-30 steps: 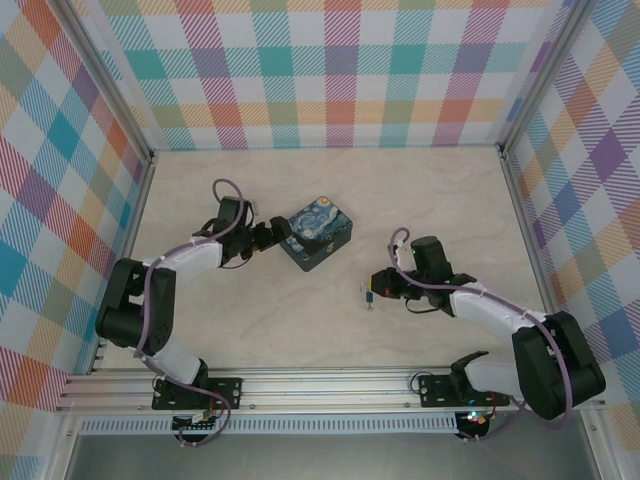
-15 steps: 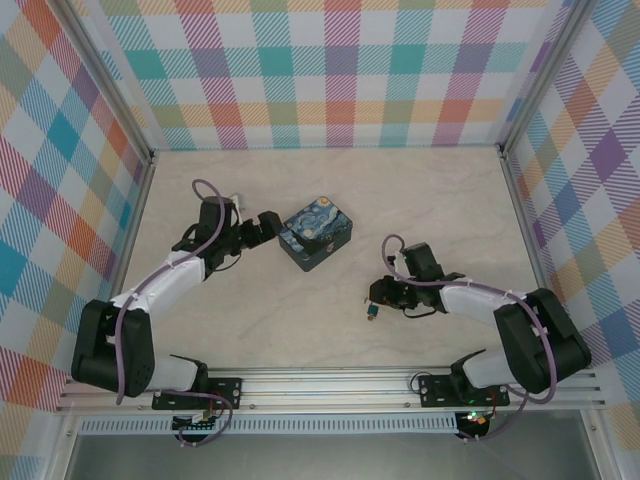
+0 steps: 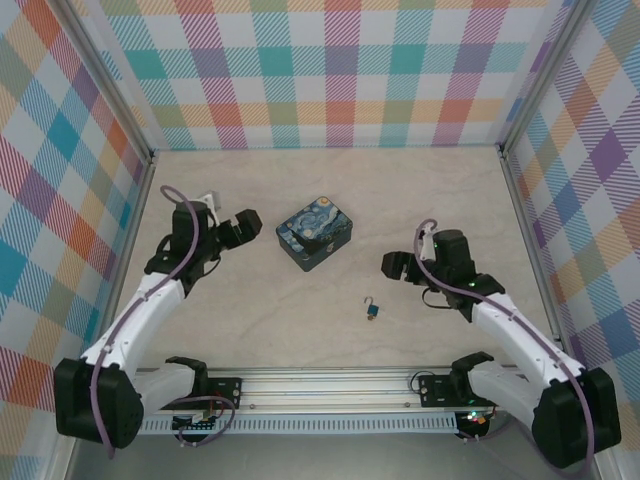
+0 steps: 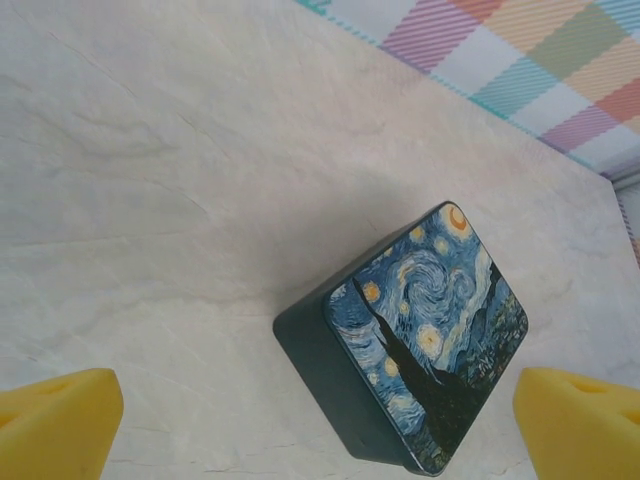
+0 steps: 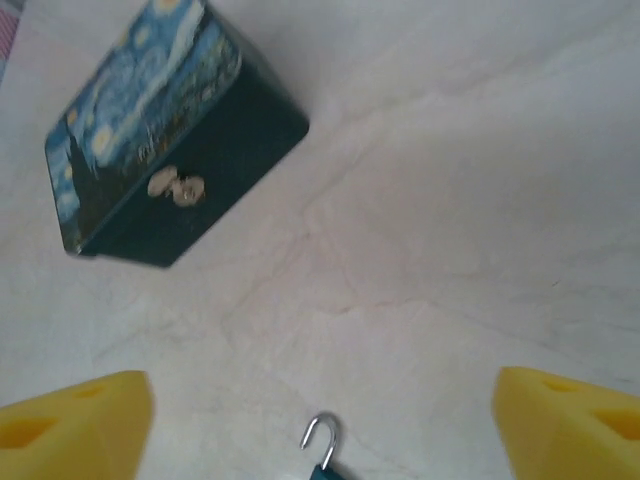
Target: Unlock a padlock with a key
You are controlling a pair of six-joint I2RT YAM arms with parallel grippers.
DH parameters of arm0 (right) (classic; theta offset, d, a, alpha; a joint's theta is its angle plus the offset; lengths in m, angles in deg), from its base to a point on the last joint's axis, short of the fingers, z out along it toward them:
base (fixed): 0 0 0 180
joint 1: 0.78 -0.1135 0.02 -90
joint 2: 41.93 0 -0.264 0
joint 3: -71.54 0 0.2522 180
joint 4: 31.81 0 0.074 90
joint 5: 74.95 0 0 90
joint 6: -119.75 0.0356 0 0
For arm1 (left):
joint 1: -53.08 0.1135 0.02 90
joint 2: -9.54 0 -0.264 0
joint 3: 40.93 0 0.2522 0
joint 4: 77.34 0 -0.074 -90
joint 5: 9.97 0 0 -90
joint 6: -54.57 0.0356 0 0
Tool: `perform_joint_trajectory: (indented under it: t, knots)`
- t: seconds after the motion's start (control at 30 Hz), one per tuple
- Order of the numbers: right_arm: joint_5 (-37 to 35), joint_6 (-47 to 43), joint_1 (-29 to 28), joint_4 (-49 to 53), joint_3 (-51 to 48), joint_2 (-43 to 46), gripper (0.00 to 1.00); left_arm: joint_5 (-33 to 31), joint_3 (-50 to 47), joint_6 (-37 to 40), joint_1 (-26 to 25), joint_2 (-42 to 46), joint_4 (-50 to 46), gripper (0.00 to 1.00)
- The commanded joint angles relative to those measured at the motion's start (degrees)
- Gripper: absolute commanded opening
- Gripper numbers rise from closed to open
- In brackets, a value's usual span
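My left gripper [image 3: 243,226]: released, the fingers spread, nothing held. It hangs over the table [image 3: 450,200] just beside the tin [image 3: 314,232], on its left, and is apart from it.
Left wrist view: my two yellow fingertips [image 4: 55,425] stand in the bottom corners, wide apart. Ahead of them lies the tin, its painted lid up and one dark side wall turned to me.
My right gripper [image 3: 392,265]: released as well, and it carries nothing. It hangs over the right part of the table and points toward the middle.
Right wrist view: my yellow pads [image 5: 570,425] are in the bottom corners, far from each other, with the padlock partly in view between them.
Padlock [image 3: 372,309]: it lies on the table between my two arms. It is near my right gripper but not touching it, and it is well apart from the tin, on the tin's near side.
Padlock, top view: I see a small blue body, with the silver shackle turned to the far side.
Padlock, right wrist view: the shackle curves like a hook and one end seems free. The blue body is cut off by the bottom edge.
Tin, right wrist view: the dark side wall carries a small pale fitting [image 5: 177,187].
Tin, top view: the whole lid is seen, with a swirling starry painting.
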Motion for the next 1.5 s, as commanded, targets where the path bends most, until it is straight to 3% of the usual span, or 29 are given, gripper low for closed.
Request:
perform_joint_trajectory:
  t: [0.0,0.27,0.4,0.53,0.7,0.9,1.17,1.3,1.47]
  knots:
    - [-3.99,-5.82,2.37,2.37,2.6,1.49,1.0,-5.63,-2.03,2.89,1.47,3.83,-2.8,1.0]
    - [-10.45,-12.31,8.95,-5.56,-1.68,2.25,1.0,-17.3,-7.96,4.59,2.16,10.36,-1.63,1.0]
    - [-15.96,-18.79,11.38,-19.91,-10.74,1.5,1.0,-22.15,-11.32,8.1,2.18,11.29,0.69,1.0]
    - [-13.53,-19.88,16.3,-30.4,-14.51,-4.09,0.99,-26.59,-13.29,12.33,2.24,9.59,2.37,1.0]
    - [-10.01,-22.87,17.07,-42.34,-15.13,-11.26,1.0,-29.35,-15.74,13.67,2.28,6.19,7.14,1.0]
    - [-5.65,-24.13,17.7,-59.97,-16.46,-19.34,1.0,-28.02,-19.42,16.94,2.27,1.15,15.8,1.0]
    - [-2.59,-24.59,18.64,-72.77,-15.12,-33.68,1.0,-24.93,-21.81,19.31,2.32,-7.14,27.15,1.0]
    - [-4.63,-23.46,18.88,-61.5,-9.5,-33.57,1.0,-23.62,-21.18,20.18,2.29,-9.87,30.67,1.0]
    - [-5.13,-23.48,18.97,-61.32,-9.59,-33.39,1.0,-21.88,-19.95,22.39,2.33,-14.42,36.63,1.0]
